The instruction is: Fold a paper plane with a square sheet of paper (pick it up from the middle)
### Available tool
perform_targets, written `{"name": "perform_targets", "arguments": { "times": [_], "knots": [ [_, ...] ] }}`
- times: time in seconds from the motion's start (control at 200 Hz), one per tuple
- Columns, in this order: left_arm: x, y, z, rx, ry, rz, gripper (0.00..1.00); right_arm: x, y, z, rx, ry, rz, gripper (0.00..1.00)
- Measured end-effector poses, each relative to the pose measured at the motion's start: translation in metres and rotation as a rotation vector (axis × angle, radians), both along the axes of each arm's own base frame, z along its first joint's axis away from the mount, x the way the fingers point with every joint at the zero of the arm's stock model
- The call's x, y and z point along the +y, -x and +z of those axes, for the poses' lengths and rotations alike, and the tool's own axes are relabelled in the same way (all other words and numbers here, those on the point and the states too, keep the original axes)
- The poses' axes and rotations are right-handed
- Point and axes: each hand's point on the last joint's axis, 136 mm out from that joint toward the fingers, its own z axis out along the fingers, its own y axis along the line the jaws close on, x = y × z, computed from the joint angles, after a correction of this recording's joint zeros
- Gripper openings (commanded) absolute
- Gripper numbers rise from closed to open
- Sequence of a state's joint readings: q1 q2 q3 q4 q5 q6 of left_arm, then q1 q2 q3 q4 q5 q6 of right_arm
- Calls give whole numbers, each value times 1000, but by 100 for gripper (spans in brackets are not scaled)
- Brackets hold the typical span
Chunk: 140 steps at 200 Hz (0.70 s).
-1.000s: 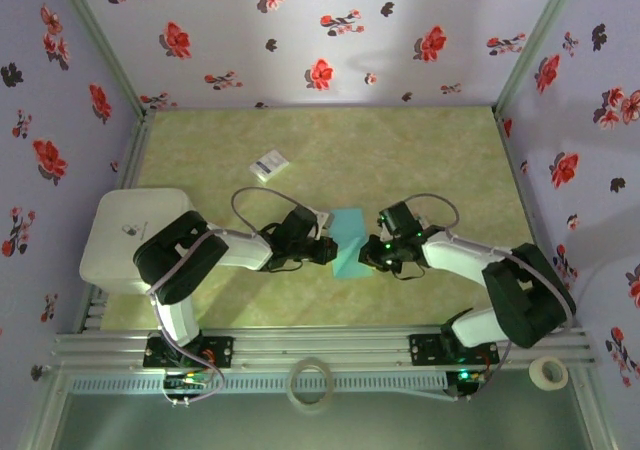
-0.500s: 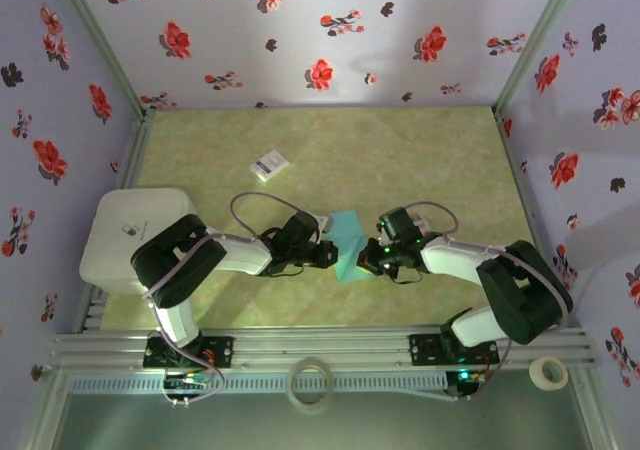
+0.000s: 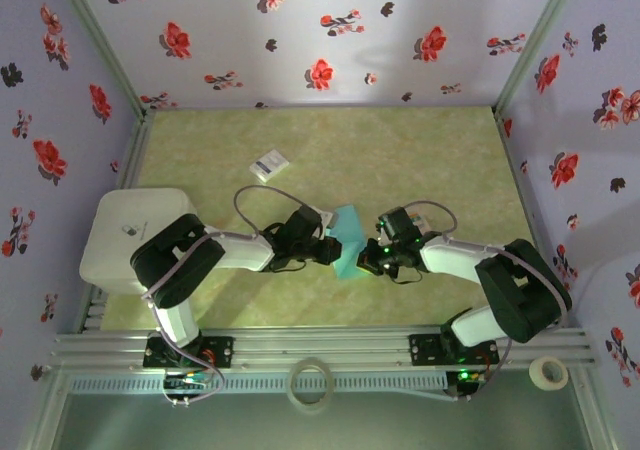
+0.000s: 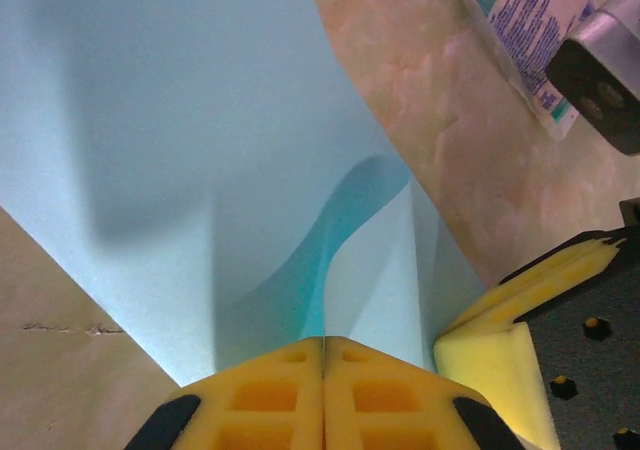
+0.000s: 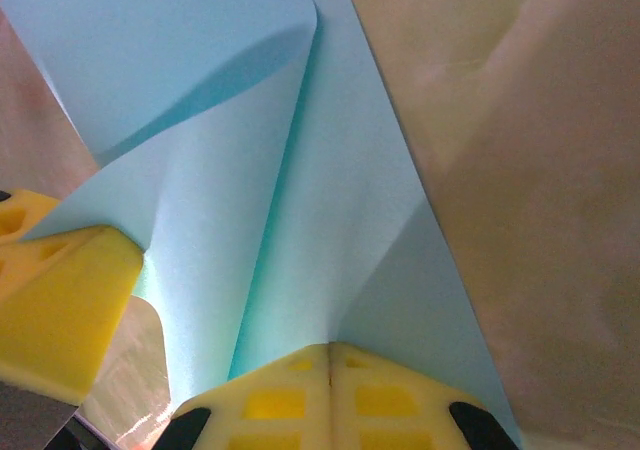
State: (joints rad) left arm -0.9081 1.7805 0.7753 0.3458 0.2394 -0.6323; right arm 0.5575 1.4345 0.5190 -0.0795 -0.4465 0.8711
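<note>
1. Table (image 3: 420, 150): green marbled top, lying under the square sheet of paper (image 3: 350, 232).
2. White box (image 3: 125, 225): well to the left of the sheet, at the table's left edge.
3. The square sheet of paper: teal, over mid-table, raised and buckled into a curved ridge between the two grippers.
4. Left gripper (image 4: 324, 355): at the sheet's left edge, yellow pads pressed together, pinching the paper.
5. Right gripper (image 5: 330, 355): at the sheet's right edge, pads closed on the paper likewise.
6. Small card (image 3: 268, 164): flat on the table, apart from the sheet, beyond it and to the left.
</note>
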Motion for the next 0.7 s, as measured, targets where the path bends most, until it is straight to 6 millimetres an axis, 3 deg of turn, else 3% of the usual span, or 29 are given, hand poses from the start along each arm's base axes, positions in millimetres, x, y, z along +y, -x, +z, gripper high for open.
{"name": "perform_targets", "arguments": {
  "times": [0.7],
  "knots": [
    [7,4,-9,26,-41,-1,8,0,0,0,-1,2,-1,4]
  ]
}}
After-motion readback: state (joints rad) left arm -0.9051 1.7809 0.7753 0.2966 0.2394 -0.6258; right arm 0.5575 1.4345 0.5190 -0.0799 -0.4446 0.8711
